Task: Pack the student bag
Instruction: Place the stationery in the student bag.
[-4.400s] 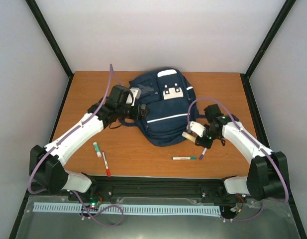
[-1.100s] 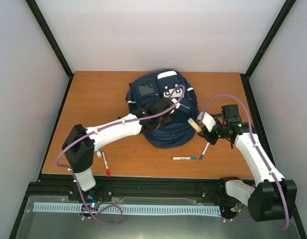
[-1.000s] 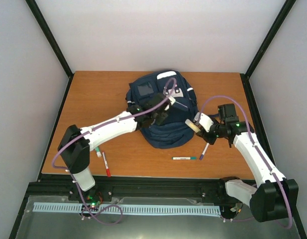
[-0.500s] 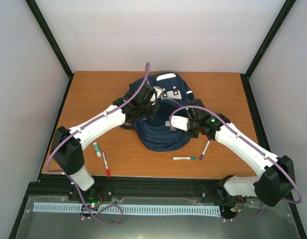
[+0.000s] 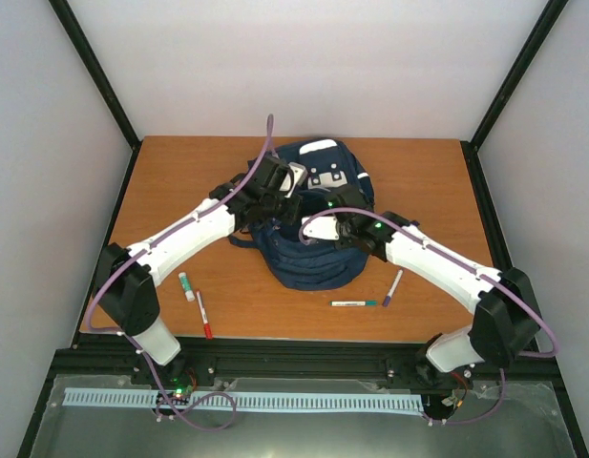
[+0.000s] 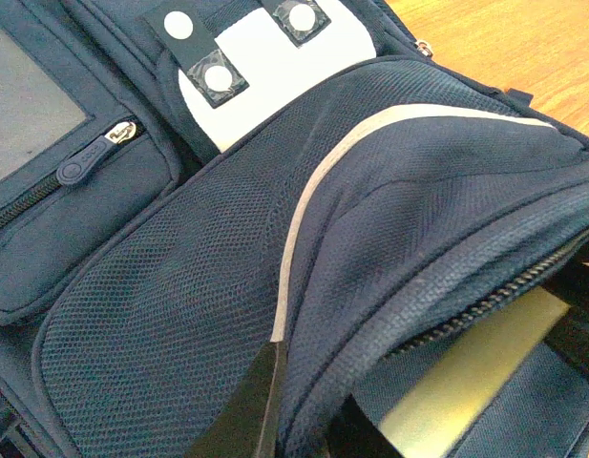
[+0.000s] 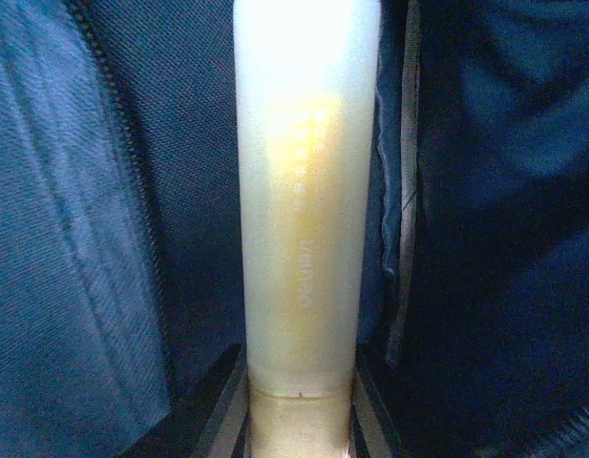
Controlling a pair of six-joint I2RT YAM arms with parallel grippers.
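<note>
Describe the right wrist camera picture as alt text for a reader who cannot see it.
A pale yellowish, translucent tube, gripped at its base by the robot's dark right jaws, points up the frame between folds of the navy student bag. A zipper line runs down the fabric to its left.

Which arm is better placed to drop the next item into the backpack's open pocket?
Right. The right fingers hold the pale tube, pointed into the student bag opening. The left fingers are shut on the pocket flap, holding it open.
</note>
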